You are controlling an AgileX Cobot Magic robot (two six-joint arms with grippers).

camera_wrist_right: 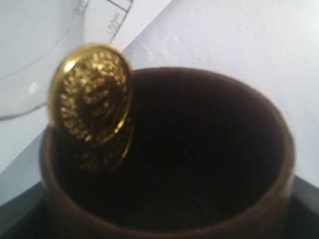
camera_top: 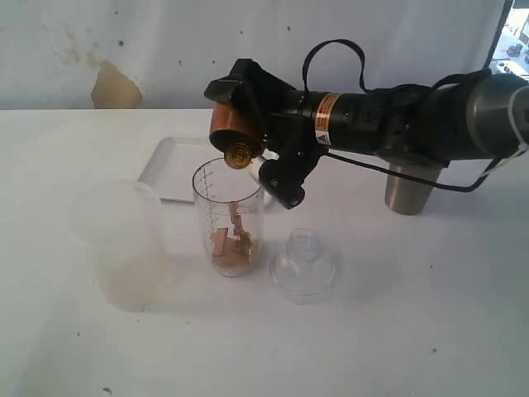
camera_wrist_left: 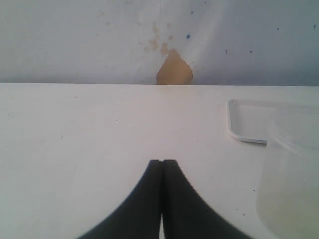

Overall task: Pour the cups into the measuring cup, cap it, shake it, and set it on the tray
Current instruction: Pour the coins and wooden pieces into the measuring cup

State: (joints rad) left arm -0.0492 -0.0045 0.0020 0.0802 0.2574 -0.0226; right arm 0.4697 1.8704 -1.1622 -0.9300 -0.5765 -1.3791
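My right gripper is shut on the brown wooden cup, which is tipped on its side with its mouth over the measuring cup. A round gold ornament hangs at the wooden cup's lip, just above the measuring cup's rim. In the right wrist view the gold ornament sits at the dark mouth of the wooden cup. Brown pieces lie in the bottom of the measuring cup. The steel tumbler stands behind the right arm. The white tray lies behind the measuring cup. My left gripper is shut and holds nothing.
A clear domed cap rests on the table right of the measuring cup. A wide frosted plastic cup stands to its left and also shows in the left wrist view, beside the tray corner.
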